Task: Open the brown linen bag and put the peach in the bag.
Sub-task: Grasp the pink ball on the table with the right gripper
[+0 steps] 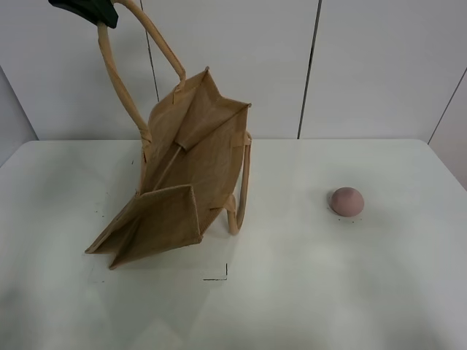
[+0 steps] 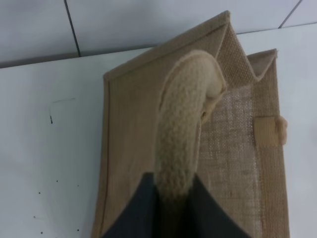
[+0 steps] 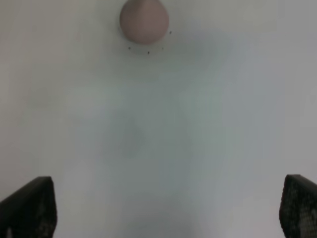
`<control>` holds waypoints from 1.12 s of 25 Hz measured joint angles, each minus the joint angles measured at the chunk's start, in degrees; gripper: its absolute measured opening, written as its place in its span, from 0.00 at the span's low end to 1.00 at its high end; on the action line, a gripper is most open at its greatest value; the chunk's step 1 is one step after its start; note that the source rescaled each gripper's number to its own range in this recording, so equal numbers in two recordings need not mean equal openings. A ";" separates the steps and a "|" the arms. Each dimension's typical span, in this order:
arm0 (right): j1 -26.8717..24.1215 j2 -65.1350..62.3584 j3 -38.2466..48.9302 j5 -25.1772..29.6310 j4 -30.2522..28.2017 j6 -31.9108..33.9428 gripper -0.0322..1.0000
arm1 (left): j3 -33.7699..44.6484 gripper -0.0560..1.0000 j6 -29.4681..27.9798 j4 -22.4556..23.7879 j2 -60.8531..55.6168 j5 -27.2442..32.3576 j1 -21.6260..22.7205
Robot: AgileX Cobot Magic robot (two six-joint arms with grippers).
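Note:
The brown linen bag [image 1: 186, 175] stands tilted on the white table, lifted by one beige handle [image 1: 120, 80]. My left gripper [image 1: 91, 11], at the top left of the exterior view, is shut on that handle; in the left wrist view the handle [image 2: 181, 144] runs between the dark fingers [image 2: 136, 213] above the bag [image 2: 237, 148]. The bag's other handle [image 1: 241, 189] hangs at its right side. The dusty-pink peach [image 1: 347, 201] lies on the table to the right, apart from the bag. My right gripper [image 3: 166, 210] is open above the table, with the peach [image 3: 144, 21] ahead of it.
The white table [image 1: 306, 292] carries small black corner marks [image 1: 219, 275] in front of the bag. A white panelled wall [image 1: 365, 65] stands behind the table. My right arm is out of the exterior view.

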 joint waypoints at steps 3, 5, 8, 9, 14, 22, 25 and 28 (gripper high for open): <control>0.00 14.83 -6.78 -1.45 0.23 0.13 1.00 | 0.00 0.06 0.00 0.00 0.00 0.00 0.00; 0.00 24.52 -11.48 -2.76 0.25 0.18 1.00 | 0.00 0.06 0.00 0.00 0.00 0.00 0.00; 0.00 39.09 -19.23 -3.72 0.37 0.18 1.00 | 0.00 0.06 0.00 0.00 0.00 0.00 0.00; 0.00 43.89 -22.23 -3.77 0.37 0.18 1.00 | 0.00 0.06 0.00 0.00 0.00 0.00 0.00; 0.00 64.48 -36.47 -1.70 0.65 0.13 1.00 | 0.00 0.06 0.00 0.00 0.00 0.00 0.00; 4.10 82.00 -48.51 -1.60 0.71 0.00 1.00 | 0.00 0.05 0.00 0.00 0.00 0.00 0.00; 5.19 84.71 -49.46 -3.03 0.89 0.00 1.00 | 0.00 0.05 0.02 0.00 0.00 0.00 0.00; 5.34 86.77 -49.46 -4.12 0.89 0.43 1.00 | 0.00 0.05 0.02 0.00 0.00 0.00 0.00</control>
